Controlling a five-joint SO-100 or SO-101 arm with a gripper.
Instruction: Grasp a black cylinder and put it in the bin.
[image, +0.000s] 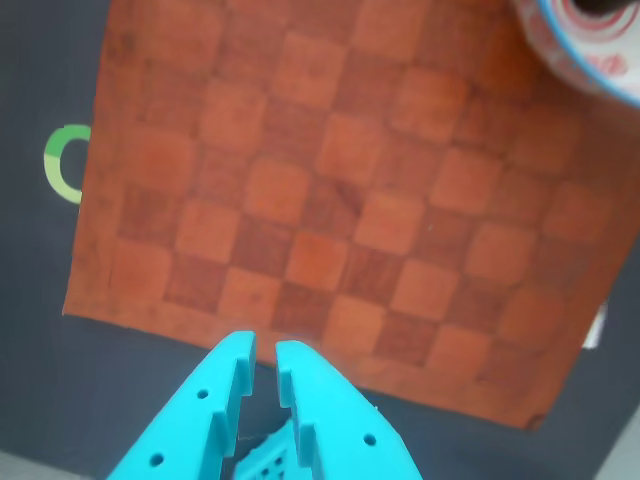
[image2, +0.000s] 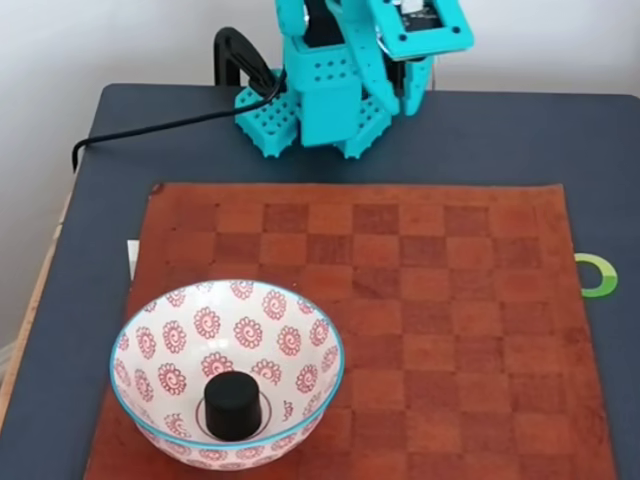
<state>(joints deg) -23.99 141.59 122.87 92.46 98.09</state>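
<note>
The black cylinder (image2: 232, 403) stands upright on the bottom of the bin (image2: 135, 330), a white bowl with red spiral flowers and a blue rim, at the front left of the fixed view. In the other view the bin's rim (image: 590, 45) shows at the top right corner. My teal gripper (image: 264, 348) enters that view from the bottom edge, hovering over the near edge of the mat, far from the bin. Its fingers are nearly together with nothing between them. The arm (image2: 350, 80) is folded back at its base at the rear of the table.
A brown checkerboard mat (image2: 420, 300) covers most of the dark table. A green ring (image2: 598, 275) lies beside the mat's right edge in the fixed view. A black cable (image2: 150, 125) runs left from the arm's base.
</note>
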